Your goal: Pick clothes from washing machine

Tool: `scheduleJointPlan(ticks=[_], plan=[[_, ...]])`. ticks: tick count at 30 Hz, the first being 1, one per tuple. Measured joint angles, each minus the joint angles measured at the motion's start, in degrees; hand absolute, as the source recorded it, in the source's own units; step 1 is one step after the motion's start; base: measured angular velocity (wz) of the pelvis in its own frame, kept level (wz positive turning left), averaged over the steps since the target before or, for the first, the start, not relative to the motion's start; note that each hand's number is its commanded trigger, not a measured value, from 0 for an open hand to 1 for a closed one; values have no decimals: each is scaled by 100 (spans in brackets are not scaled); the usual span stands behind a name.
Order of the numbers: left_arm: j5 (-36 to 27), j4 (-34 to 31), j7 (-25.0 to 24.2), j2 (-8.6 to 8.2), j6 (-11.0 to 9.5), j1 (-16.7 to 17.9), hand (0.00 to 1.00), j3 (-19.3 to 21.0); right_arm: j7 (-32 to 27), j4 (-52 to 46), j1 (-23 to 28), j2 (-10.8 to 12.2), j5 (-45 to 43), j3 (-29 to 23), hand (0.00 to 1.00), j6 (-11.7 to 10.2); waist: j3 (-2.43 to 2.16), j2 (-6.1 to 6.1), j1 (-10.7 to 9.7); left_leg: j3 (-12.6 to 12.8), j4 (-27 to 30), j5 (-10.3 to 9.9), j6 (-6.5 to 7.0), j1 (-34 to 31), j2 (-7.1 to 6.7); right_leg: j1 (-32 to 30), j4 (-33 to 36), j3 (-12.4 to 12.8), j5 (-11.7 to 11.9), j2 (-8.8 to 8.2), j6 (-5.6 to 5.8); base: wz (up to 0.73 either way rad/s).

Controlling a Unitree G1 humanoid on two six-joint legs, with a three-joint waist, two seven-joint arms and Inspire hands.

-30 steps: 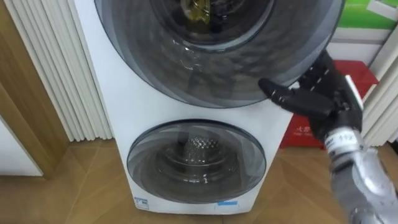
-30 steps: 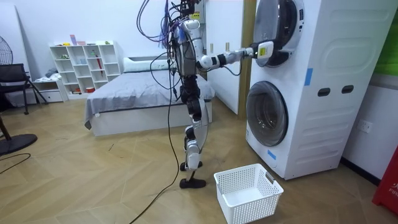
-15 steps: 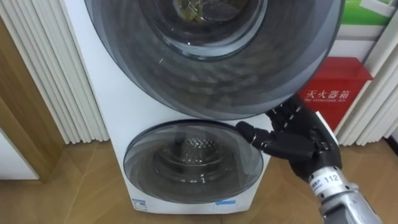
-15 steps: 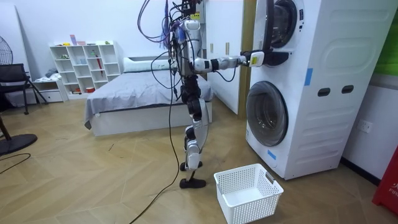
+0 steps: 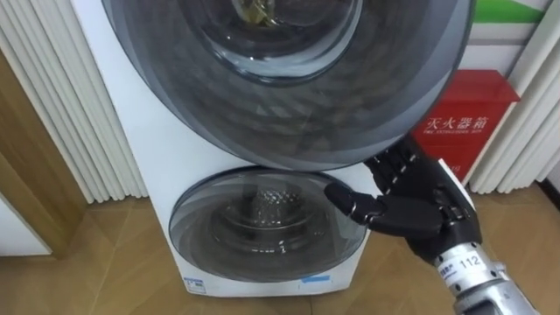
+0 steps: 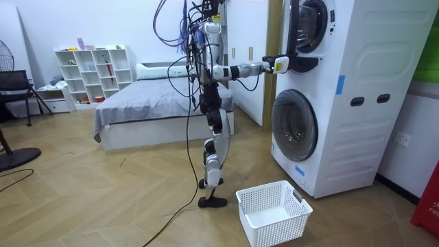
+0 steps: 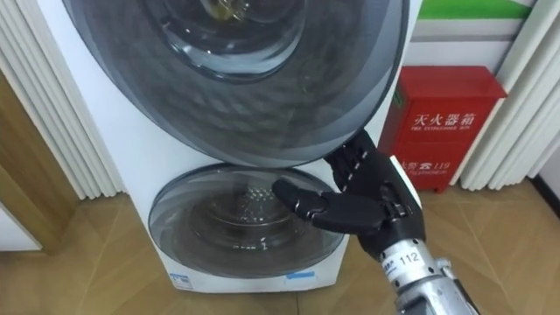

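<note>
We see the right hand (image 5: 411, 206) spread loose and gripping nothing. Its fingers (image 5: 395, 166) reach up to the lower rim of the upper door (image 5: 289, 114) of the washing machine (image 6: 357, 137), and its thumb points left across the lower door (image 5: 227, 219). The clothes (image 5: 254, 10) show as a yellowish bundle behind the upper glass, well above the hand.

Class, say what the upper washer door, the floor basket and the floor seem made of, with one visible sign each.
Upper washer door: smoked glass or plastic, glossy; see-through with reflections. Basket: probably white plastic; moulded lattice walls. Floor: wood or laminate; grain and plank joints.
</note>
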Motion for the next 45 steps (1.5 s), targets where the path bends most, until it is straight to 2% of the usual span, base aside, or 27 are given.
scheduleJointPlan(ticks=[3, 5, 8, 10, 14, 19, 22, 25, 26, 34, 40, 45], plan=[[-4, 4, -27, 11, -14, -4, 0, -11, 0, -68, -36, -14, 0, -8, 0, 0, 0, -2, -4, 35, 9, 2, 0, -19, 1, -36, -4, 46, 1, 1, -2, -10], [-17, 56, -40, 34, -93, 0, 0, -59, 0, -153, -80, -80, -168, -3, 0, 13, 7, -18, -6, 46, 7, 2, 0, -23, 1, -53, -4, 72, 1, 5, -2, -7], [-22, 65, -98, 77, -143, -16, 0, -74, -1, -494, -85, -303, -433, -51, 0, 270, 29, -67, -1, 70, -4, 4, -4, -22, 10, -80, -1, 133, 2, 17, -4, -11], [-19, 65, -157, 131, -144, -26, 0, -77, 6, -642, -98, -414, -515, -39, 0, 390, 27, -101, 0, 79, -4, 4, -5, -10, 21, -85, -4, 149, 9, 26, -15, -16], [-11, 177, -152, 215, -145, -179, 0, -284, 21, -944, -105, -324, -823, 12, 0, 519, 22, -134, 18, 89, -2, 12, -17, -34, 50, -134, 4, 151, 27, 50, -46, -15], [-15, 219, -92, 314, -137, -284, 0, -501, 51, -1052, -302, -207, -936, 229, 0, 567, 8, -166, 20, 87, 3, 28, -97, -62, 117, -228, 14, 229, 72, 127, -121, -15], [-11, 219, -32, 330, -119, -330, 0, -520, 199, -1058, -540, -199, -934, 393, 0, 568, 5, -171, 20, 83, 6, 50, -133, -67, 145, -231, 3, 290, 89, 140, -150, -10], [-10, 218, -26, 362, -114, -348, 0, -520, 475, -1181, -928, -194, -901, 670, 0, 563, -16, -216, 20, 81, 16, 64, -157, -47, 173, -214, -16, 287, 101, 175, -181, 2], [-12, 217, -28, 368, -112, -337, 0, -516, 704, -1288, -944, -199, -866, 750, 0, 547, -23, -230, 24, 77, 30, 59, -167, -34, 180, -181, -28, 278, 105, 202, -188, 0], [-16, 212, -36, 403, -106, -307, 0, -513, 1121, -1411, -858, -284, -874, 962, 0, 566, -13, -252, 7, 42, 136, 44, -222, -16, 247, -92, -33, 272, 123, 219, -234, 0], [-14, 211, -106, 429, -106, -295, 0, -512, 1409, -1424, -858, -354, -875, 1046, 0, 563, -11, -268, 23, -93, 182, 65, -267, -16, 263, -20, -30, 132, 131, 232, -283, 11], [-16, 211, -142, 505, -114, -330, 0, -512, 1643, -1513, -859, -352, -874, 1164, 0, 551, -18, -361, 77, -204, 185, 100, -326, -31, 299, 31, -99, 56, 157, 273, -345, 9]])
